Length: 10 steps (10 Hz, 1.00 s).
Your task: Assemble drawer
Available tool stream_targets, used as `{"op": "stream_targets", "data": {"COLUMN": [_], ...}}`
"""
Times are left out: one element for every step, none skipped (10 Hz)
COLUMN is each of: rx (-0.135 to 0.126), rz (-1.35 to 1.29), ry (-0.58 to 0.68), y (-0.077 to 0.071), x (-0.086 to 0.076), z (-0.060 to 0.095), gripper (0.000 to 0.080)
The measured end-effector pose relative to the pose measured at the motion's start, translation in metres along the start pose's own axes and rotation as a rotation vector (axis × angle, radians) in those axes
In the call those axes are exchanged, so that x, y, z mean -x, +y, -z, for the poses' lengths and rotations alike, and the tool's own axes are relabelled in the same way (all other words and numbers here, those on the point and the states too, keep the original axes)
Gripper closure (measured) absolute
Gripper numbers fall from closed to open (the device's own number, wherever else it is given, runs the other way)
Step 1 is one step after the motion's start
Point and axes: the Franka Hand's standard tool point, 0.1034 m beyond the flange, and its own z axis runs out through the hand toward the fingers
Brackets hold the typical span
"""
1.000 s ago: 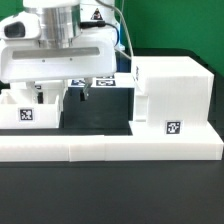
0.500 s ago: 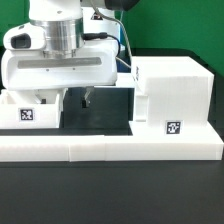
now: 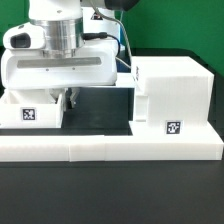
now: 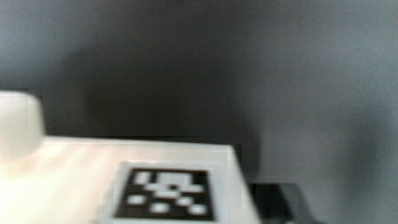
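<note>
The drawer housing [image 3: 172,92], a tall white box with a square tag, stands at the exterior view's right. One shallow white tray [image 3: 28,112] with a tag sits at the exterior view's left. My gripper [image 3: 63,100] is low over the tray's right wall. One dark finger [image 3: 71,100] shows just outside that wall; the other is inside the tray. The jaws are closing on the tray's right wall. In the wrist view the tray's tagged face [image 4: 169,192] fills the lower part, its round knob [image 4: 15,122] is at the edge, and a dark finger [image 4: 276,198] is beside the tray. A second tray is out of view.
The long low white border wall [image 3: 100,148] runs along the front, close to the tray and the housing. The marker board [image 3: 112,80] lies behind, mostly hidden by my hand. Dark table [image 3: 100,108] shows between tray and housing.
My gripper has moved down and is closing on the tray's right wall. The tray has shifted slightly right; the housing has not moved.
</note>
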Motion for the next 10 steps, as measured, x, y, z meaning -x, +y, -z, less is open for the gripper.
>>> {"op": "stream_targets", "data": {"rx": [0.000, 0.000, 0.000, 0.000, 0.000, 0.000, 0.000, -0.001, -0.005, -0.013], "rz": [0.000, 0.000, 0.000, 0.000, 0.000, 0.000, 0.000, 0.011, 0.041, 0.065], "ry": [0.000, 0.000, 0.000, 0.000, 0.000, 0.000, 0.000, -0.006, -0.010, -0.010], "y": [0.000, 0.000, 0.000, 0.000, 0.000, 0.000, 0.000, -0.002, -0.011, -0.022], "x": [0.000, 0.000, 0.000, 0.000, 0.000, 0.000, 0.000, -0.001, -0.007, -0.012], "z": [0.000, 0.000, 0.000, 0.000, 0.000, 0.000, 0.000, 0.001, 0.010, 0.018], "gripper": [0.0730, 0.0759, 0.0759, 0.0759, 0.0759, 0.0759, 0.0758, 0.0758, 0.0758, 0.0758]}}
